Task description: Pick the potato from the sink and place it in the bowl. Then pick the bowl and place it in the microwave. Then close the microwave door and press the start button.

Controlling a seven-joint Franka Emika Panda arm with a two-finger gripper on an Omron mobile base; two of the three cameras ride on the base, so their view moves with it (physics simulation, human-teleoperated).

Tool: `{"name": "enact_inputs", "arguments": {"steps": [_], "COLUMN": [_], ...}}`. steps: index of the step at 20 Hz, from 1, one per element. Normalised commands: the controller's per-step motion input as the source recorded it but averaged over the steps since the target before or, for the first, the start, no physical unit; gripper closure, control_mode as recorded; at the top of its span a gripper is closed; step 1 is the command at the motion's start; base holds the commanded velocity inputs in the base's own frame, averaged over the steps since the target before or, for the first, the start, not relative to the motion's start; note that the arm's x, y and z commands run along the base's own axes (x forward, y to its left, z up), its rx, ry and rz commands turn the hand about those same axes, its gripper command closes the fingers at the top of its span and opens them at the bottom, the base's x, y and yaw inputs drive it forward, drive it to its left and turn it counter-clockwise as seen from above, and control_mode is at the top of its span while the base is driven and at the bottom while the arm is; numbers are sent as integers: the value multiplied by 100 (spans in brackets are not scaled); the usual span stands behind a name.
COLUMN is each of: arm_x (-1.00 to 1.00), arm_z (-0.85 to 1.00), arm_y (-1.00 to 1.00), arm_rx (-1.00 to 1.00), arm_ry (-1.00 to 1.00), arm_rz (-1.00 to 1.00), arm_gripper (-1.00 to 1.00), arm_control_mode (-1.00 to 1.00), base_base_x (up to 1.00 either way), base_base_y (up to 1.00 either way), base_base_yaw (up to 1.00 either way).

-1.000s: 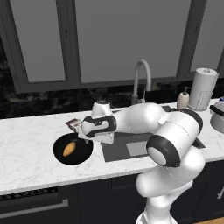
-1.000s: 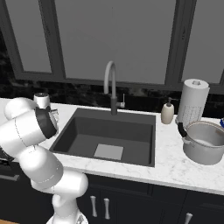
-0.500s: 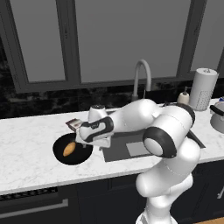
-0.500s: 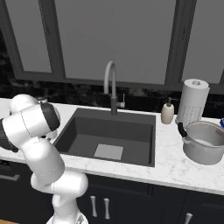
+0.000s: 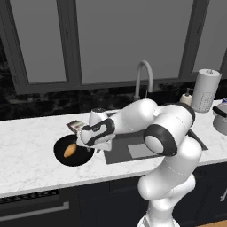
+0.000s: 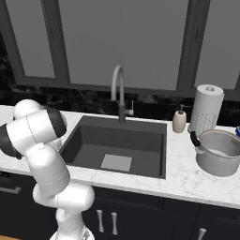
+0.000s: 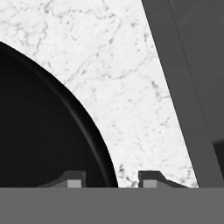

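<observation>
One potato (image 5: 69, 150) in bowl (image 5: 66, 158) — claw (image 7: 112, 180) fingers astride rim, grip unclear.

potato (image 5: 69, 150) | orange-tan, inside black bowl (image 5: 62, 156) (left of sink (image 6: 89, 140))

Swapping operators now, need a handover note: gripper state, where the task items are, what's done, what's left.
Gripper: fingertips straddle the right-hand rim of the bowl, one inside, one outside; whether it has clamped yet can't be told.
Bowl sits on the counter left of the sink.
Potato lies in the bowl; sink basin holds nothing now.
Done: potato moved from sink to bowl.
Left: secure the bowl, carry it to the microwave, close the door, press start.
</observation>
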Motion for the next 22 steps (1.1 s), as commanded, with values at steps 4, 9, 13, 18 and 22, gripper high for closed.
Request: {"name": "enact_inputs", "arguments": {"steps": [4, 9, 13, 18, 22], "arm_x": [0, -26, -58, -49, -36], "arm_z": [-1, 4, 43, 63, 84], "arm_y": [6, 2, 0, -12, -30], "arm_rx": [0, 0, 0, 3, 10], "arm_ry": [0, -2, -18, -12, 0], "arm_rz": [0, -4, -27, -36, -39], "arm_gripper": [100, 100, 100, 100, 100], "arm_control_mode": [-100, -100, -100, -100, -100], "base_base_x": [0, 0, 0, 0, 0], "base_base_y": [0, 0, 0, 0, 0], "base_base_yaw": [0, 0, 0, 0, 0]}}
